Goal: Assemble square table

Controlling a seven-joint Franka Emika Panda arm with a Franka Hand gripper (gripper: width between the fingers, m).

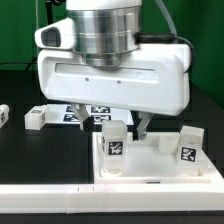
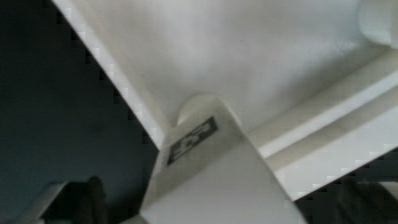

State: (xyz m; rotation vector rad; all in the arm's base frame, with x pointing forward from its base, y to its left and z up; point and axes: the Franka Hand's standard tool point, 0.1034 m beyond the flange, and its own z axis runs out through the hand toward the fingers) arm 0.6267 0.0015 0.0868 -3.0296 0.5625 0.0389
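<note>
The white square tabletop [image 1: 160, 165] lies at the front right in the exterior view, rim up. One white tagged leg [image 1: 113, 140] stands in its corner on the exterior view's left, and a second leg [image 1: 188, 146] stands in the corner on the right. My gripper [image 1: 118, 125] hangs right over the first leg with a finger on each side. In the wrist view that leg [image 2: 199, 160] fills the space between the jaws. A dark gap shows between it and each visible finger [image 2: 75, 200], so the jaws stand open. The tabletop [image 2: 267, 50] lies beyond.
Two loose white legs lie on the black table at the exterior view's left, one [image 1: 37, 118] near the tabletop and one [image 1: 3, 115] at the frame edge. The marker board [image 1: 85, 112] lies to the right of them. A white bar [image 1: 45, 190] runs along the front.
</note>
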